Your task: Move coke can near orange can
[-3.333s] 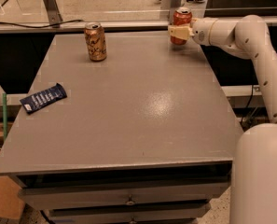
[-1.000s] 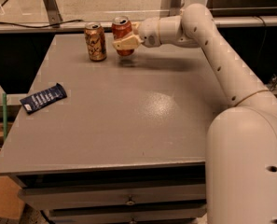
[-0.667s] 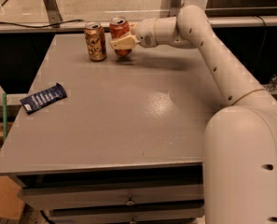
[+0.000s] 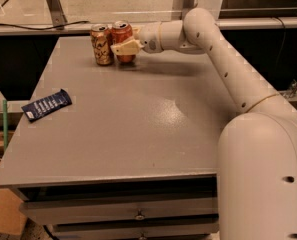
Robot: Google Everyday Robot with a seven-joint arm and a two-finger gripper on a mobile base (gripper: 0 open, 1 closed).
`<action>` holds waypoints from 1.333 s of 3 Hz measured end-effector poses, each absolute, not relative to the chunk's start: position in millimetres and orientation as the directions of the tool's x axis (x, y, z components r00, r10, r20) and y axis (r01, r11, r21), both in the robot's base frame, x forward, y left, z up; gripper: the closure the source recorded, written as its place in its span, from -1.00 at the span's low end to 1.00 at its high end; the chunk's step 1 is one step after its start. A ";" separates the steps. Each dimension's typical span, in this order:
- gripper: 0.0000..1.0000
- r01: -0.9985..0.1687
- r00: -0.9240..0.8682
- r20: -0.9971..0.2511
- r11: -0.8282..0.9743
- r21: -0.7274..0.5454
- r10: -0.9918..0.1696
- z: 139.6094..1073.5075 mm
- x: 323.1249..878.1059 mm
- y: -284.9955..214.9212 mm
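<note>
**Inspector:** State of the gripper and its load?

**Me:** My gripper (image 4: 125,45) is at the far side of the flat grey table (image 4: 138,129). It is closed around the red aluminium coke can with the silver top (image 4: 121,33), with one tan finger across the can's near face. The coke can is upright, just right of the golden-orange aluminium can (image 4: 102,45). I cannot tell whether the two touch.

**Inspector:** How should the step be handled?

**Me:** I judge the placement good. The base looks at or barely above the surface, so I should settle it straight down. Then I should part the fingers slowly and withdraw rightward along my arm. The risk is a sideways nudge toppling either can. The dark blue flat packet (image 4: 47,104) at the near left is well apart.
</note>
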State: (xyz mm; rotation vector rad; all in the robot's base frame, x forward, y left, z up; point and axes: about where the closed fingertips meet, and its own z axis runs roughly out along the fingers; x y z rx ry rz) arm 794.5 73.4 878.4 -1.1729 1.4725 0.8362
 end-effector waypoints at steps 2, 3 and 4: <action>0.19 -0.956 -0.037 -0.968 0.291 -0.039 -0.248 867.1 790.2 69.6; -0.26 -0.955 -0.047 -0.966 0.294 -0.030 -0.252 863.8 788.7 68.1; -0.74 -0.955 -0.056 -0.965 0.297 -0.023 -0.256 861.1 788.0 66.8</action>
